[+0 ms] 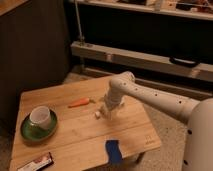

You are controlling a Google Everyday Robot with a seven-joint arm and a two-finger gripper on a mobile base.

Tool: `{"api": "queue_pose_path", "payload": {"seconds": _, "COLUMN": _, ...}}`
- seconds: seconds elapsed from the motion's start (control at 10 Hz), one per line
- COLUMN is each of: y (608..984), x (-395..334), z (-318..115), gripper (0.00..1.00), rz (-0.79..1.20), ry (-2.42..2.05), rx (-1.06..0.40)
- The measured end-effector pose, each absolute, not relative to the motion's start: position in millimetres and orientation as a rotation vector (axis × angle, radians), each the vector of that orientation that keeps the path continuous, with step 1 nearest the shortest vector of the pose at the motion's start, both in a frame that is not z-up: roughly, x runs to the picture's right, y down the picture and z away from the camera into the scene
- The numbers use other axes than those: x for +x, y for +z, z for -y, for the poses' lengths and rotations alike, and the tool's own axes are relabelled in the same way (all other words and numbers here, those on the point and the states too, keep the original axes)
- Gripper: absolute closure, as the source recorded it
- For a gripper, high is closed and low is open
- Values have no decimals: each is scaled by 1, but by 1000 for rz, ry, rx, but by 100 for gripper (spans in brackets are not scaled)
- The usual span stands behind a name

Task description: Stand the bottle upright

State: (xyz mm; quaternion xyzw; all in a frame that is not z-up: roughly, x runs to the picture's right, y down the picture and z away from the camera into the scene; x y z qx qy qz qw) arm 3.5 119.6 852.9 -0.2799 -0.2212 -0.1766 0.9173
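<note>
The small whitish bottle (101, 112) lies or leans on the wooden table (75, 135) near its middle, just right of the orange carrot (80, 103). Its white cap end (97, 115) points to the lower left. My gripper (109, 107) reaches in from the right on the white arm (150, 97) and sits right at the bottle, covering its upper part. I cannot tell whether it has hold of the bottle.
A white cup (40, 116) stands on a green plate (26, 133) at the table's left. A blue object (113, 150) lies near the front edge and a wrapped snack bar (35, 162) at the front left corner. Dark shelving stands behind the table.
</note>
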Motion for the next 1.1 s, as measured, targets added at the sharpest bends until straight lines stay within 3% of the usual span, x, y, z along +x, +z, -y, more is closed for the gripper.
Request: {"api": "queue_pose_path", "payload": {"seconds": 1.1, "y": 882, "x": 1, "z": -123, "gripper": 20, "rz": 445, "ry": -345, "rx": -579}}
